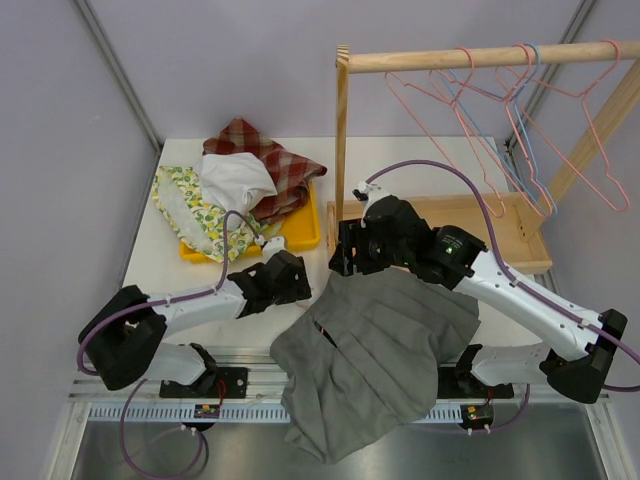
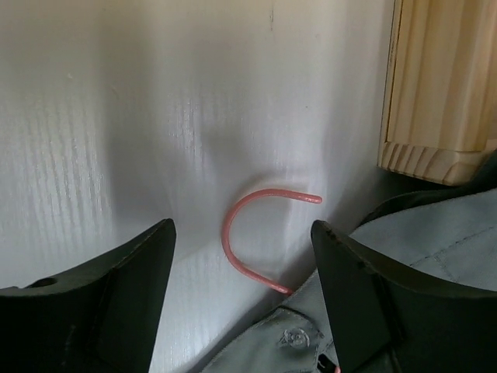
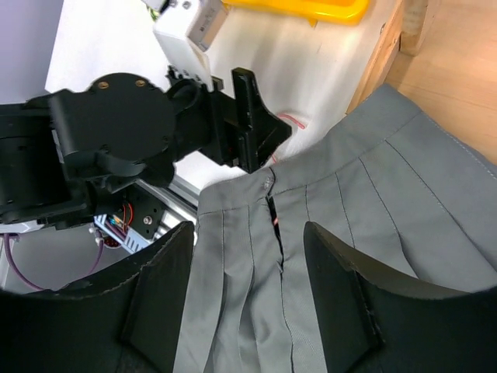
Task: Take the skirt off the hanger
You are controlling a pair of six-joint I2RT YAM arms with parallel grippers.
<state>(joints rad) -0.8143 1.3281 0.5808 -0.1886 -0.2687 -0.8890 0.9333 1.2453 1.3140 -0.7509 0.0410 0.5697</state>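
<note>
A grey pleated skirt (image 1: pixel 385 345) lies flat at the table's front middle, its hem hanging over the near edge. The pink wire hook of its hanger (image 2: pixel 233 242) sticks out of the buttoned waistband (image 2: pixel 311 334) onto the white table; the rest of the hanger is hidden inside the skirt. My left gripper (image 2: pixel 242 229) is open and empty, its jaws straddling the hook just above the table. It also shows in the right wrist view (image 3: pixel 252 124). My right gripper (image 3: pixel 248 233) is open and empty, hovering over the skirt (image 3: pixel 373 194) near its waistband slit.
A yellow tray (image 1: pixel 303 236) with piled clothes stands at the back left. A wooden rack with an upright post (image 1: pixel 342 140) and base (image 1: pixel 500 215) stands at the back right. Pink and blue wire hangers (image 1: pixel 520 110) hang on its rail. The base corner (image 2: pixel 435 85) is close to the hook.
</note>
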